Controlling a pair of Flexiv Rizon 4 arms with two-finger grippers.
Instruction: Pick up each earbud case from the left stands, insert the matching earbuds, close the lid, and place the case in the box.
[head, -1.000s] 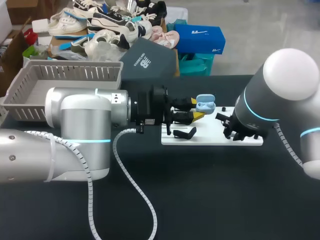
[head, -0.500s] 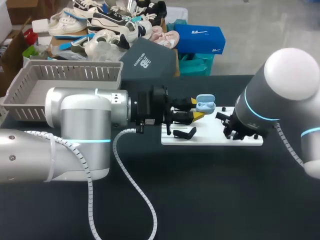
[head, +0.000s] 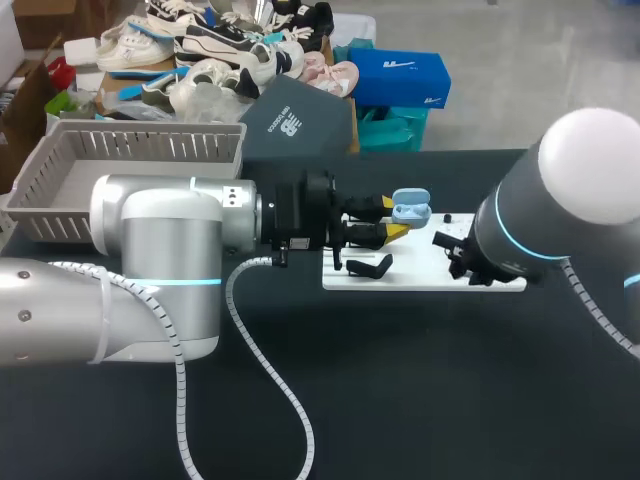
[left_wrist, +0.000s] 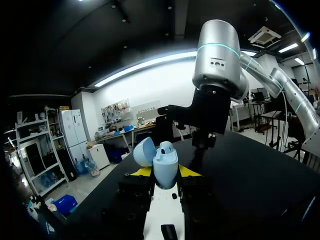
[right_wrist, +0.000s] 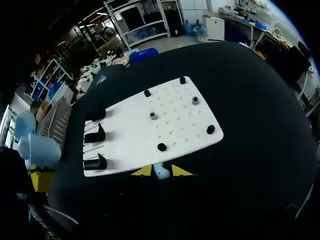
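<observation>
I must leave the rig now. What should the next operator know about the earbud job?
Left gripper: shut on the case, lid open, held up over the board.
Right gripper: shut on a small blue earbud, at the board's edge.
Done: case picked up and opened.
Left: insert earbud, close lid, put case in the box.

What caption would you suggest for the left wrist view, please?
Left gripper shut on an open light-blue plastic earbud case, right arm beyond it.

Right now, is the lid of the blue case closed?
No, the lid of the case stands open, tilted back from its body.
</observation>
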